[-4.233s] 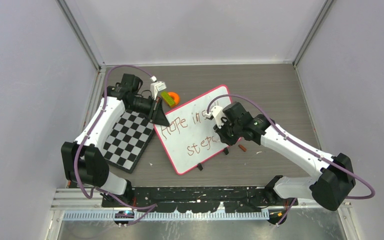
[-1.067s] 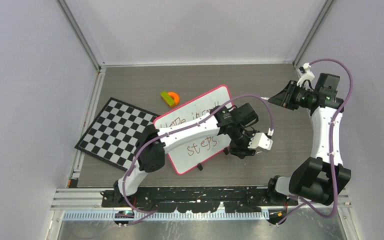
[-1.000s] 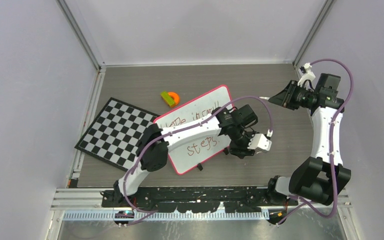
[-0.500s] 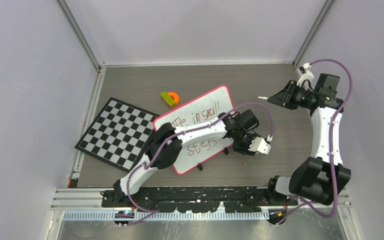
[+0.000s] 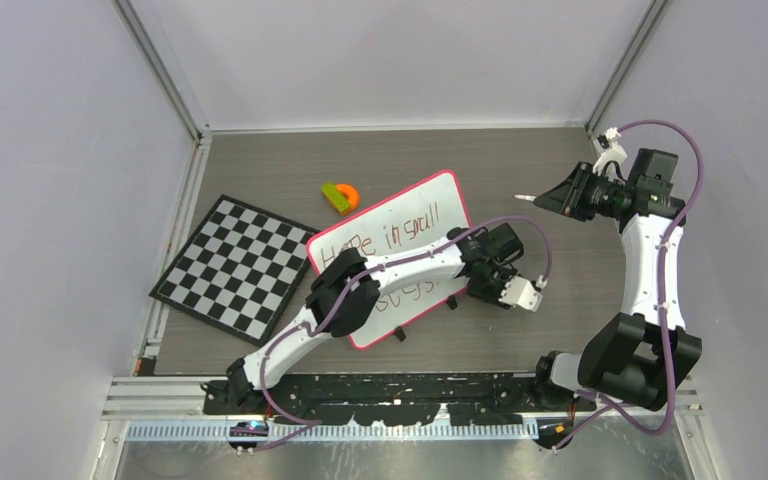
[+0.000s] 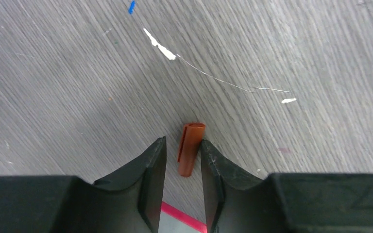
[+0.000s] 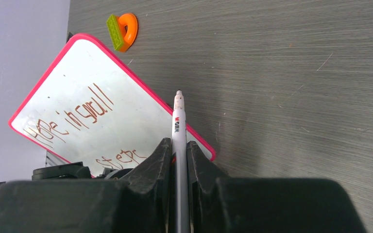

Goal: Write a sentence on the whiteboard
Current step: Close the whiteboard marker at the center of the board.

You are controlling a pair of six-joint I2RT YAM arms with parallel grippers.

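Observation:
The whiteboard [image 5: 438, 196] lies tilted mid-table, pink-rimmed, also in the right wrist view [image 7: 53, 109]. The sentence [image 5: 380, 238] reads "Hope in small" with "steps" below, partly hidden by my left arm; it also shows in the right wrist view [image 7: 73, 119]. My left gripper [image 5: 487, 290] points down just off the board's right lower edge. In its wrist view the left gripper [image 6: 183, 145] is open, with an orange-red marker cap [image 6: 190, 148] lying on the table between its fingers. My right gripper [image 5: 560, 198] is raised at the back right, shut on a grey marker [image 7: 178, 121], tip uncapped.
A black-and-white checkerboard [image 5: 230, 265] lies left of the whiteboard. An orange and green toy block [image 5: 340, 196] sits behind the board, also in the right wrist view [image 7: 123, 30]. Two black clip feet [image 5: 400, 334] stick out at the board's near edge. Enclosure walls stand close on three sides.
The right arm lifted the marker off the board to the back right. The left arm crossed over the board to the cap; in the last second it slid, uncovering the top line.

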